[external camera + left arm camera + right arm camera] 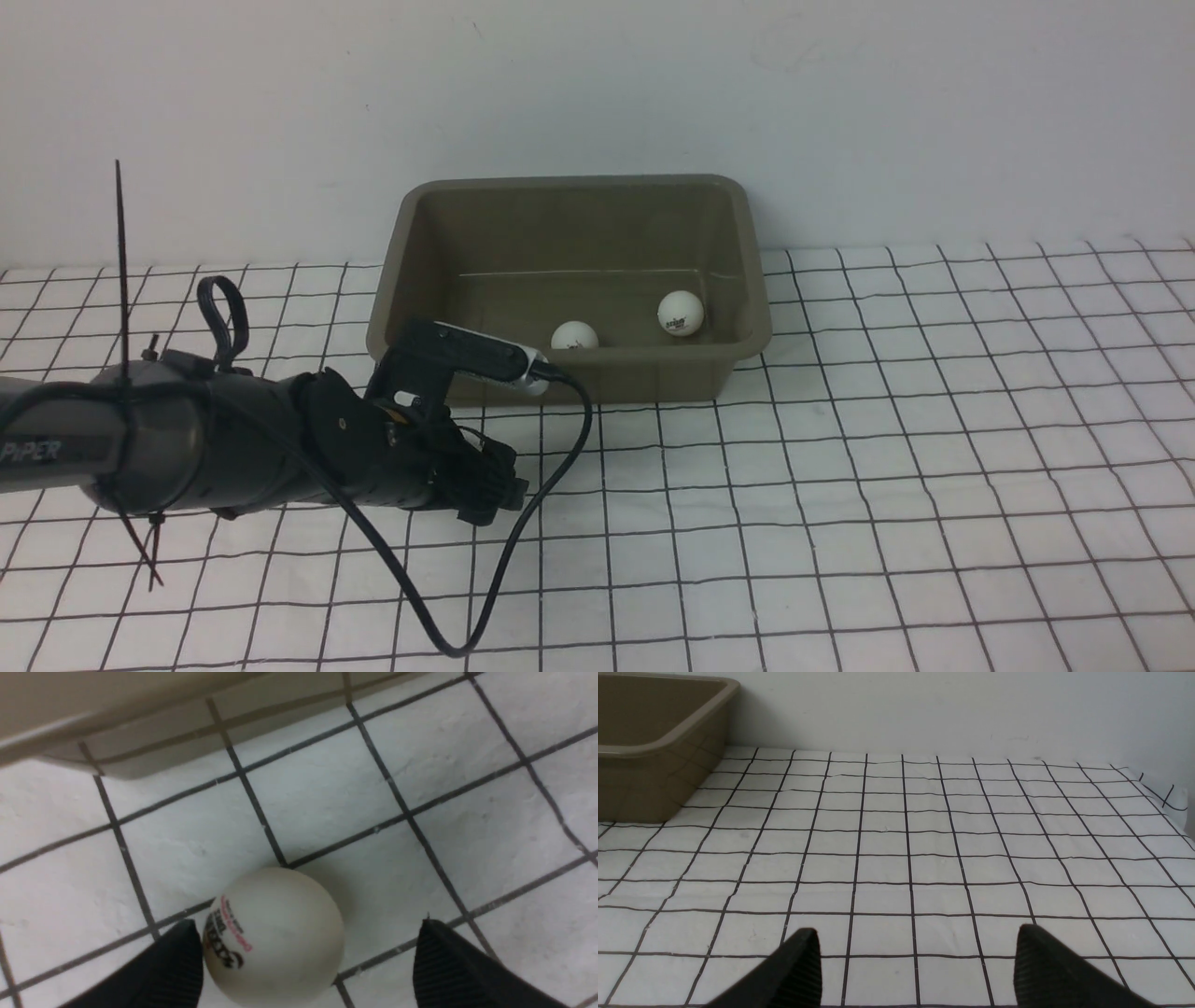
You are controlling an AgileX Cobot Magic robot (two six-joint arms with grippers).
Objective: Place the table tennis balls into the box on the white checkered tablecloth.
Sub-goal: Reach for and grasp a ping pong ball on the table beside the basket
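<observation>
In the front view, the dark left arm [233, 439] is stretched in low from the left over the white checkered tablecloth [887, 467]. Its wrist is tilted down just before the near wall of the rectangular olive-grey plastic box [653, 378], and its fingertips are hidden behind the wrist housing. A black cable [523, 541] is looped from the wrist across the cloth. Inside the box, one small matte white table tennis ball [574, 336] is seen by the near wall and a second white ball [680, 313] to its right, apart from it. In the left wrist view, the left gripper [308, 933] is shown released, jaws spread wide. A third white ball [274, 935] with a printed logo lies on the cloth between them, close against one fingertip [177, 966], clear of the other, near the box wall. In the right wrist view, the right gripper [915, 961] is held unclenched well above the cloth, well apart from the box corner.
</observation>
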